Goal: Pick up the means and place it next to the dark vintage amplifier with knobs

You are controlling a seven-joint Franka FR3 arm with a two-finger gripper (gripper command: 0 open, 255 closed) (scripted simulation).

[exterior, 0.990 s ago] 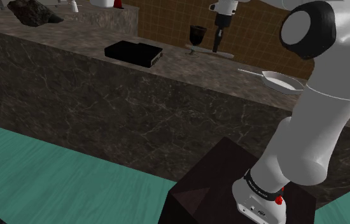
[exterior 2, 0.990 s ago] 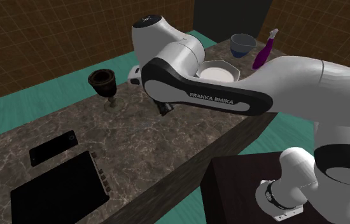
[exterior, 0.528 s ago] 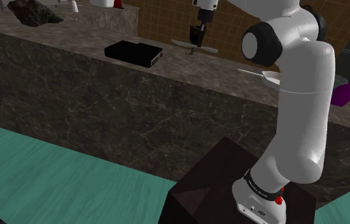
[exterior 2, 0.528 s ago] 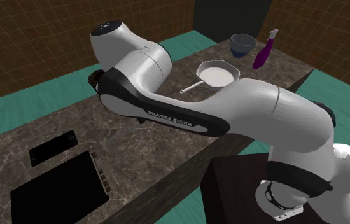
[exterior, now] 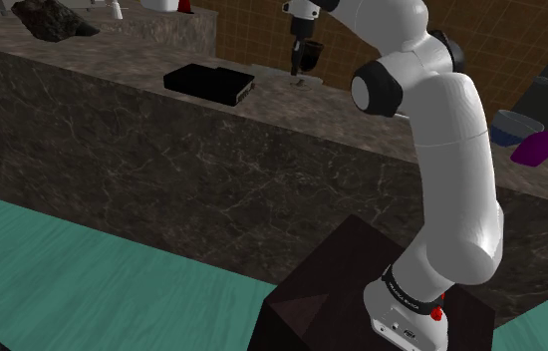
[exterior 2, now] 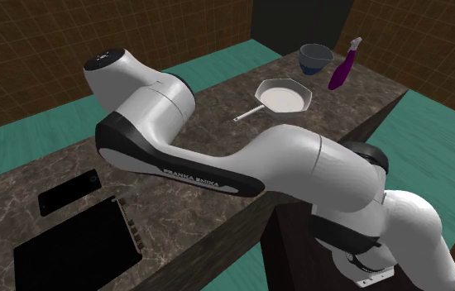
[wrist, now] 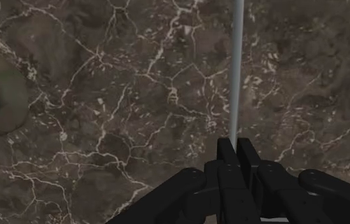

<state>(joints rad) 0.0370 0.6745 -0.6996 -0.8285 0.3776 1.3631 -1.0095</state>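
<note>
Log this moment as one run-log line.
gripper: jaws shut on thin grey rod | over: dark marble counter | black flat amplifier with knobs: apart from gripper | placement: not yet done

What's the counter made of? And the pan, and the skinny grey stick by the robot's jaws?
The counter looks like dark marble: brown-black with branching white veins. The pan is drawn plain white and matte, so metal or ceramic is only a guess. The skinny grey stick is a flat pale grey with no grain or shine; its material cannot be told.
</note>
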